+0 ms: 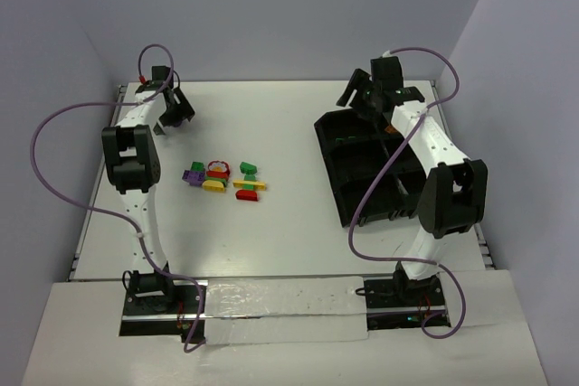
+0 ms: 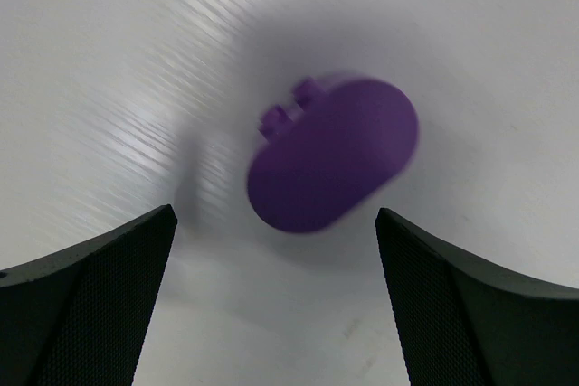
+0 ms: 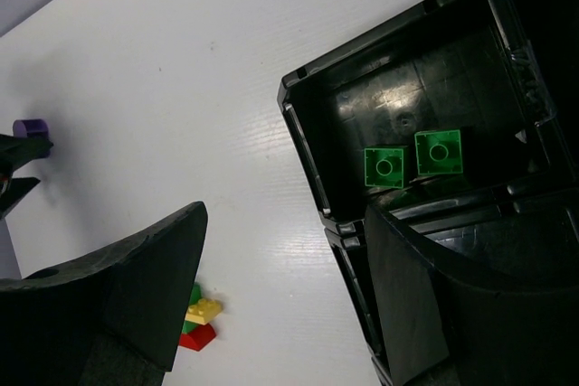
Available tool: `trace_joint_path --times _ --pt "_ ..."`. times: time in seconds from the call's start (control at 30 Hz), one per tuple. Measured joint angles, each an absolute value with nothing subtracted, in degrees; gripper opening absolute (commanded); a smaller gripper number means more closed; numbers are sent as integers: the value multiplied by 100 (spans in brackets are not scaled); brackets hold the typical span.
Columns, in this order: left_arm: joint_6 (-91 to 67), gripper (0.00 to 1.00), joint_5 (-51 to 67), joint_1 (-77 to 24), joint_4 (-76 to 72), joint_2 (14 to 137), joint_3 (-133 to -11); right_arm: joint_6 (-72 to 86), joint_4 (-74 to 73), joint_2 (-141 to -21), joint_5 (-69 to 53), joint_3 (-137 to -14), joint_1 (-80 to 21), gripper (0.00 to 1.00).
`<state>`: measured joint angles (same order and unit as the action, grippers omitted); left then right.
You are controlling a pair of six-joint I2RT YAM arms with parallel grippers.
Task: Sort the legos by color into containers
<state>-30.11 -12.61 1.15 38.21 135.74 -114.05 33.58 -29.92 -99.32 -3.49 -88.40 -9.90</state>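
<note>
- Legos (image 1: 226, 178) lie mostly in a loose heap in the middle of the worktop (image 1: 289, 133), well apart from the tray (image 1: 333, 178) on the right.
- My left fingers (image 2: 90, 305) are spread wide and grasp nothing. One purple piece (image 2: 333, 153) lies on the worktop between them, touching neither.
- My right fingers (image 3: 136, 296) are parted and empty too, hovering over the tray's corner compartment where the green bricks (image 3: 384, 167) lie.
- Slip: the purple piece has rounded ends and sits askew, nearer the finger on the right of my wrist view. If I close from here, that finger likely meets it first, and it may spin or squirt out.
- Poor aim: my left wrist view is blurred. A grip taken now may catch only an edge, and the piece could drop on the long way to the tray.
- Knock: my right arm hangs over the tray, so bringing the left one across could make the two collide.
- Wrong compartment: I see no purple in the tray to guide me, and landing among the greens would spoil the sort.
- Count: one tray, its compartments too hidden to number; two green bricks in it; one purple piece at my left fingers.
- Count, heap: about nine, seemingly three green, two yellow, three red and one purple, though they overlap.
</note>
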Motion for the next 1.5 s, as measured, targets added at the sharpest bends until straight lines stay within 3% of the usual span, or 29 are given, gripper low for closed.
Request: trace_joint_path --times 0.3,0.73,0.9,1.07,1.23,1.3,1.33,1.37,1.43,1.5 --pt "-2178 98 -1853 123 3816 13856 -11749 3358 -2961 -9819 -349 -8659 -1037 78" --pt "-1583 93 -928 261 3339 14178 -12165 3288 -3085 -9721 -316 -8510 -1044 78" --pt "-1584 85 -573 236 3310 14399 -12553 3216 -3181 -9721 -238 -8512 -1053 78" --pt "-1615 71 -517 188 3291 14491 -12686 3183 -3257 -9721 -183 -8536 -1062 78" --pt "-1707 45 -560 179 3061 14417 -12460 3184 -3319 -9721 -169 -8630 -1076 78" --pt "-1738 40 -563 172 2967 14345 -12321 3186 -3322 -9721 -169 -8642 -1084 78" --pt "-1748 35 -565 171 2923 14298 -12233 3186 -3328 -9721 -170 -8646 -1090 78" --pt "-1756 16 -568 162 2898 14256 -12160 3186 -3330 -9721 -172 -8648 -1099 78" --pt "-1758 4 -579 146 2868 14199 -12053 3186 -3335 -9721 -172 -8659 -1120 78" --pt "-1767 0 -580 115 2887 14144 -11981 3188 -3339 -9721 -172 -8666 -1138 78"
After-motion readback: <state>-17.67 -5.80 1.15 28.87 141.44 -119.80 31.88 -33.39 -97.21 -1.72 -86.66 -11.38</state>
